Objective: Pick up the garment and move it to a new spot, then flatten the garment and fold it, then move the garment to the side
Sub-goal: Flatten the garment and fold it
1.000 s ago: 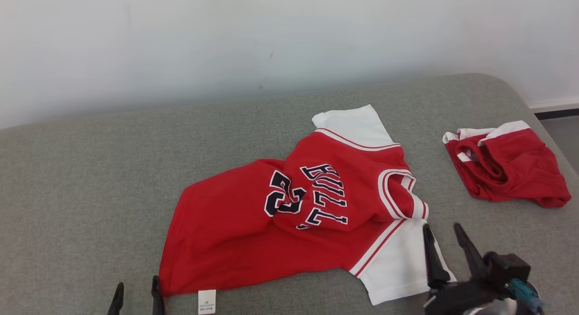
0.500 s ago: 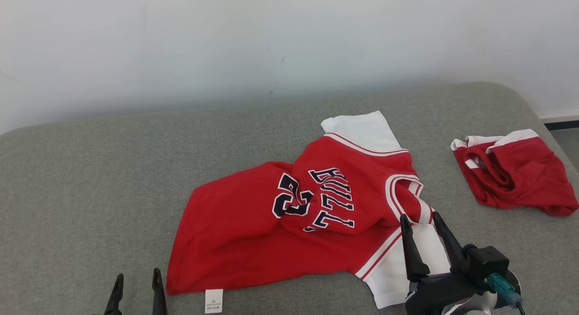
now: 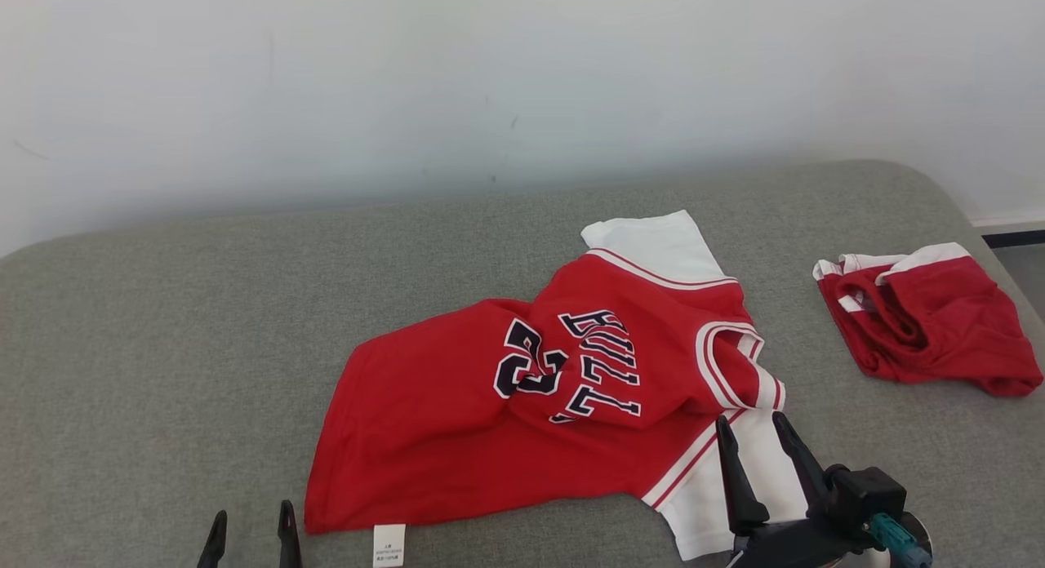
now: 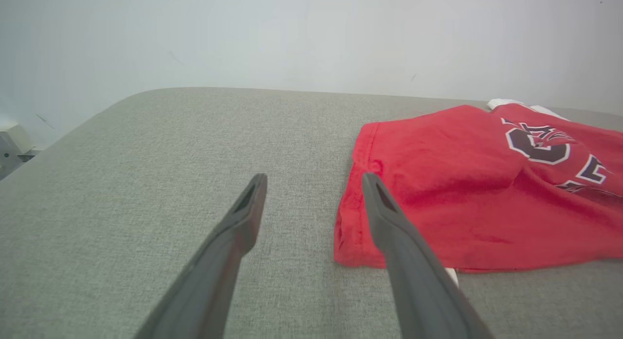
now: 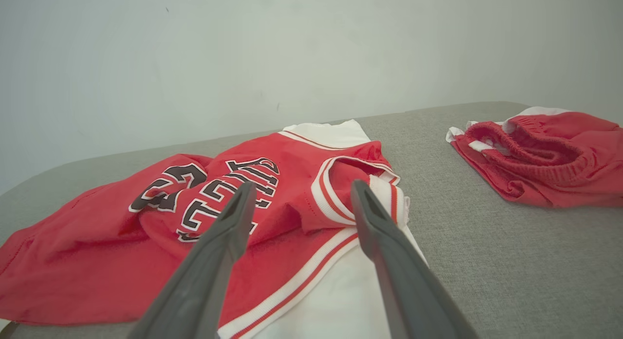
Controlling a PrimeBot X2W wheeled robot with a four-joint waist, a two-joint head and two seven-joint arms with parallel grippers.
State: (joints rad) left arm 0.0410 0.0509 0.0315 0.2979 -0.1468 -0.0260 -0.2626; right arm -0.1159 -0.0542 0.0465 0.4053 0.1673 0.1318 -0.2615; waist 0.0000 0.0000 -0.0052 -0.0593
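The garment [image 3: 522, 421] is a red jersey with white sleeves and dark lettering, lying rumpled on the grey cushion [image 3: 204, 356]. My right gripper [image 3: 749, 426] hovers open above the near white sleeve, just below the collar. From the right wrist view the jersey [image 5: 272, 193] spreads ahead, and the right gripper [image 5: 301, 189] has nothing between its fingers. My left gripper [image 3: 251, 519] stands open at the bottom edge, just left of the jersey's hem corner. In the left wrist view the left gripper [image 4: 314, 177] is empty, its right finger over the hem edge of the jersey [image 4: 467, 193].
A second red and white piece, crumpled shorts [image 3: 922, 319], lies at the cushion's right end, also in the right wrist view as the shorts [image 5: 540, 154]. A pale wall [image 3: 490, 78] rises behind. Bare grey cushion stretches to the left of the jersey.
The head camera has tilted, so the scene sits lower in the picture. My right gripper has moved left from beside the sleeve to over it. The left gripper has held still.
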